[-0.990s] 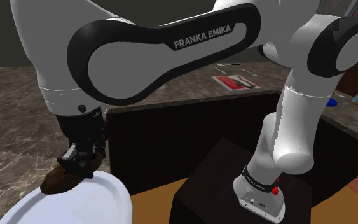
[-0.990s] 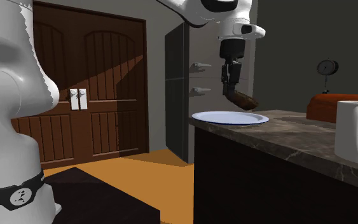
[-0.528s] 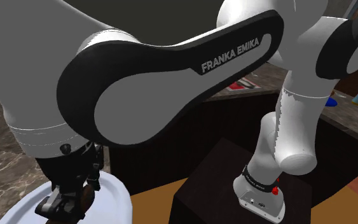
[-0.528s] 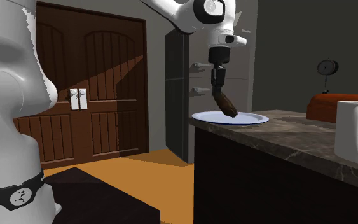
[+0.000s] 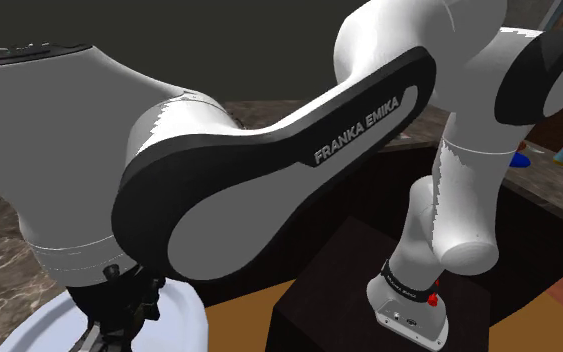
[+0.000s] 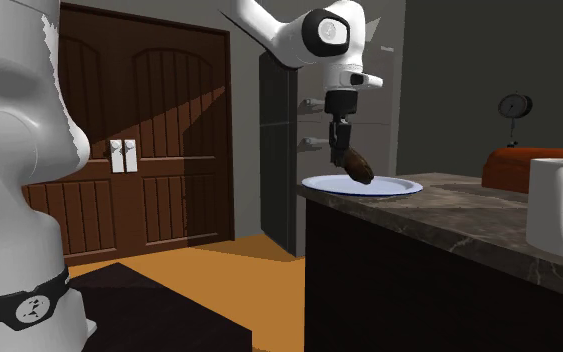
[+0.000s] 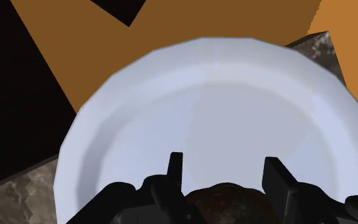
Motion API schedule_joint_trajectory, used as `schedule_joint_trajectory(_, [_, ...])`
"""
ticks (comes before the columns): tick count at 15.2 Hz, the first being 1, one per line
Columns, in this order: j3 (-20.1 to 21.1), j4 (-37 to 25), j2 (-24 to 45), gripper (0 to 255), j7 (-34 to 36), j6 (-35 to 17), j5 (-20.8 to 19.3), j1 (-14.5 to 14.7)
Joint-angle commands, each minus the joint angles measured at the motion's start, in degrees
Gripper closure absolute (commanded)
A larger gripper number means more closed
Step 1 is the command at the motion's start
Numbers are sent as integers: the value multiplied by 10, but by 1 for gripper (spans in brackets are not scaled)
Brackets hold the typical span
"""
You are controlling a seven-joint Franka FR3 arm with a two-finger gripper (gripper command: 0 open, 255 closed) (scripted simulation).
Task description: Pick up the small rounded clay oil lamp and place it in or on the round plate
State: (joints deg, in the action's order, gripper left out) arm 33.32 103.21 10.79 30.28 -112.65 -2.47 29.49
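The oil lamp [image 6: 357, 166] is a dark brown, rounded lump, rather longer than it is thick. In the second exterior view its long axis runs on a slant; the upper end sits up at the gripper [image 6: 341, 154], and the lower end points down and toward that view's right, over the middle of the plate [image 6: 405, 187]. That lower end is at the plate's surface or just above it (whether it touches cannot be told).

In the wrist view the oil lamp [image 7: 225, 201] lies between the two black fingers [image 7: 175, 167], filling the gap from one to the other; the gripper [image 7: 225, 172] is closed on the lamp at a middling width, neither wide nor pinched to nothing. The lamp's lower end hangs below the fingertips and a little to the side, not straight under them.

The plate [image 7: 222, 95] is round, pale bluish white, with a shallow raised rim; it rests near the edge of a dark veined stone countertop [image 6: 449, 215], and the orange floor [image 7: 190, 25] shows past its rim. From the shoulder view the white arm [image 5: 269, 170] bends low over the plate [image 5: 185, 312]; the dark stand [image 5: 354, 262] is at that view's lower right. Along the countertop, toward the second exterior view's right and well apart from the plate, stands a white mug [image 6: 559, 205]; brown panelled double doors [image 6: 139, 140] are in the background.
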Motion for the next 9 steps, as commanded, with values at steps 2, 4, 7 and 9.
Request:
schedule_joint_trajectory(2, [-6,26,10,255,0,-28,-4,-5])
schedule_joint_trajectory(4, [-7,33,13,255,1,-37,-6,-3])
schedule_joint_trajectory(7, [-7,33,13,255,1,-37,-6,-3])
schedule_joint_trajectory(9, [-7,33,13,255,1,-37,-6,-3])
